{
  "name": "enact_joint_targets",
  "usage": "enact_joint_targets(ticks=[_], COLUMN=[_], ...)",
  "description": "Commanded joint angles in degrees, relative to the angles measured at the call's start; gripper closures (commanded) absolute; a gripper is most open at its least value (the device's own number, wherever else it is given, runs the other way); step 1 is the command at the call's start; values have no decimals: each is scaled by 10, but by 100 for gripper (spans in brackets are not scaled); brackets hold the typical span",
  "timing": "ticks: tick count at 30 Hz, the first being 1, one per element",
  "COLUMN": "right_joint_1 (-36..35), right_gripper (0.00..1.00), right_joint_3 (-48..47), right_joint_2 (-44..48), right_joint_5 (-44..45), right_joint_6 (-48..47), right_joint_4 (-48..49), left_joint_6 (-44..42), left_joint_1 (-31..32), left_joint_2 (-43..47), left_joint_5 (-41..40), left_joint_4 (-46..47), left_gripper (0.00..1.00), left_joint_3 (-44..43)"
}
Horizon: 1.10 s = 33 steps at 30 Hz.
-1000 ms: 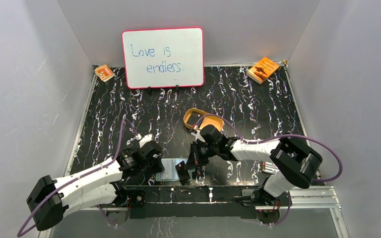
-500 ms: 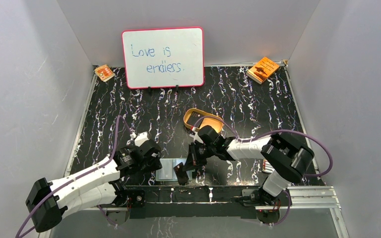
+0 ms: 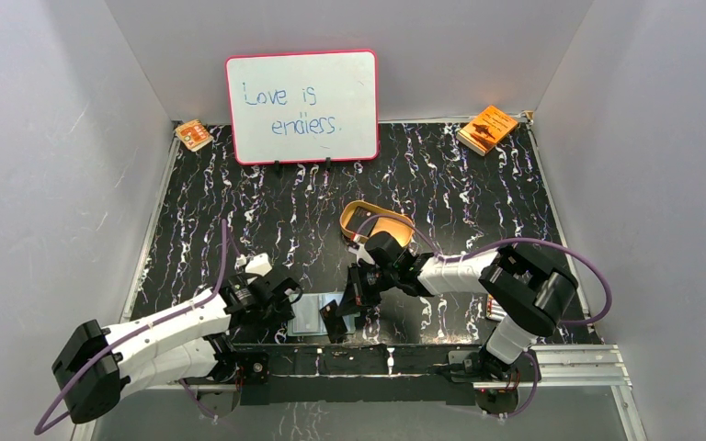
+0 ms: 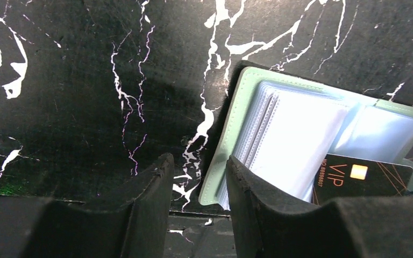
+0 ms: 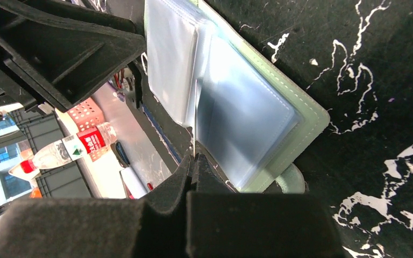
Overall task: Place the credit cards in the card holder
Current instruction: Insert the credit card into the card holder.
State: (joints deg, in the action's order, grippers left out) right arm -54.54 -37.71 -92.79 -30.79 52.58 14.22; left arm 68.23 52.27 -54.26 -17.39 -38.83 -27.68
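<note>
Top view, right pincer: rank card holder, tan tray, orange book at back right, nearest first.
1. Card holder: near edge, right at the right pincer, which grips a credit card.
2. Tan tray: mid-table, just behind the pincer.
3. Orange book: far back right corner.

Overhead and close wrist views share card holder (image 4: 279, 140).
</note>
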Motion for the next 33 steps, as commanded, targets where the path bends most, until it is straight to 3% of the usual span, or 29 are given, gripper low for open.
enact_joint_targets(ticks=[1, 33], right_joint_1=[-4, -4], right_gripper=[100, 100], right_joint_3=[-16, -8], right_joint_2=[5, -19], right_joint_5=[-2, -23], right_joint_6=[2, 16], right_joint_4=[31, 82], left_joint_6=[10, 20], left_joint_1=[-2, -2], left_joint_2=[-5, -8], left_joint_5=[-6, 10], left_joint_4=[-2, 15], left_gripper=[62, 67], left_joint_3=[5, 27])
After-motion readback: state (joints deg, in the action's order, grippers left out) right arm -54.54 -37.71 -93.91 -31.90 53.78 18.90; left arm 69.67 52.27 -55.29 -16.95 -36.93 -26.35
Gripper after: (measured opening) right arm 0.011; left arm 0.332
